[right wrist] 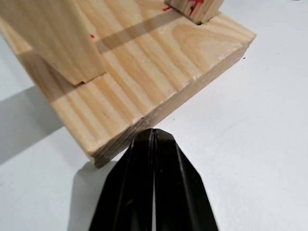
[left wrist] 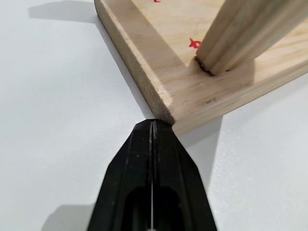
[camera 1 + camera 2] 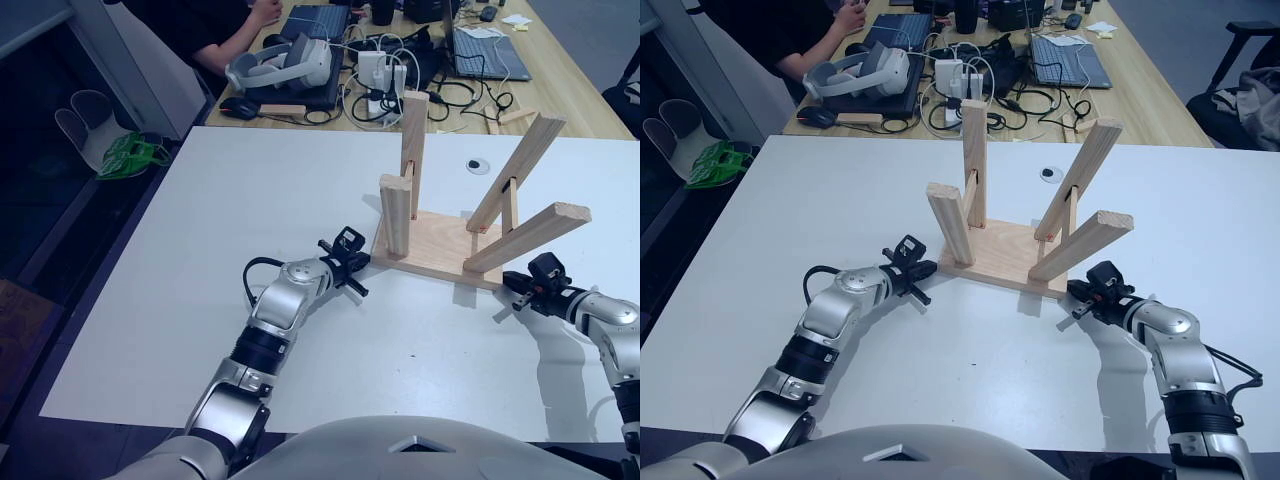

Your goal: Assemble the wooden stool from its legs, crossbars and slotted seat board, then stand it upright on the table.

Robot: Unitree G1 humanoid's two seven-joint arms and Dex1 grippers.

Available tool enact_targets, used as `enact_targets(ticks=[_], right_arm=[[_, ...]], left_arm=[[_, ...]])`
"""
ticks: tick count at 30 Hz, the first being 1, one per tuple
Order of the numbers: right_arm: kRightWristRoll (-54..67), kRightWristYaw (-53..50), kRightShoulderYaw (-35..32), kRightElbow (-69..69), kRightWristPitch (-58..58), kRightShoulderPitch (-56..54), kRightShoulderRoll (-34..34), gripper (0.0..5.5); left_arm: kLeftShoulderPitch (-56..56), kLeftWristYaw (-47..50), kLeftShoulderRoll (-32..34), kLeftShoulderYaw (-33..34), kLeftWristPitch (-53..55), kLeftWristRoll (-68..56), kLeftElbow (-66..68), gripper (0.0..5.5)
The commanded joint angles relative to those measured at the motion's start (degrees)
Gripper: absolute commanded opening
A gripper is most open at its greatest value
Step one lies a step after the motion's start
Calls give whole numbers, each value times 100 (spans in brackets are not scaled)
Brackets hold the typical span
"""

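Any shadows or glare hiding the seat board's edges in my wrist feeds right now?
Left wrist view: pale wooden seat board throws a soft grey shadow on the white table beside the shut black left end effector; no glare. Right wrist view: similar shadow beside the right end effector; edge is lit.

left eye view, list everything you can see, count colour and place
table: one, white, in front of the robot
seat board: one, pale wood, flat on the table
legs: four, pale wood, sticking up out of the seat board, splayed outward
desk: one, light wood, behind the table
headset: one, white, on the desk
laptops: two, dark, on the desk
bag: one, green, off the table's left edge
left fingers: two, black, shut, tips at the board's near left corner
right fingers: two, black, shut, tips at its near right corner
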Motion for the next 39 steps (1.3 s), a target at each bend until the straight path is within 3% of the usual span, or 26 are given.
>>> enact_targets(ticks=[1, 23, 39], right_arm=[[223, 296, 108, -64, 280, 236, 211, 4], [1288, 1108, -228, -907, 1463, 86, 62, 4], [893, 753, -242, -988, 1211, 53, 231, 4]], left_arm=[[95, -432, 26, -48, 241, -300, -167, 0], [92, -1313, 259, 635, 636, -1337, -851, 0], [93, -903, 304, 350, 934, -980, -685, 0]])
